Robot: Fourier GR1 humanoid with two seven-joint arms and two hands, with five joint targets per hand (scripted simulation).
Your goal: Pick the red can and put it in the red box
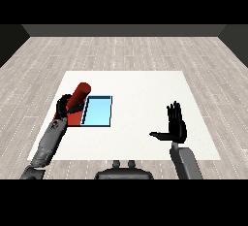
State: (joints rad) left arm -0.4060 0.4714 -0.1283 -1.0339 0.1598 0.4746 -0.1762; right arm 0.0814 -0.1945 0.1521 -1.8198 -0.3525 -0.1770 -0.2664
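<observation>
head view, left side of the frame — my left hand curls round the red can, tilted over the red tray. my right hand, lower right, has straight fingers — holding nothing.

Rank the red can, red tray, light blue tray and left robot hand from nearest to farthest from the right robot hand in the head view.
From the right robot hand:
1. Light blue tray, centre-left.
2. Red can, tilted, just beyond the blue tray.
3. Red tray, mostly hidden; too close to the can to call.
4. Left robot hand, farthest left.
</observation>
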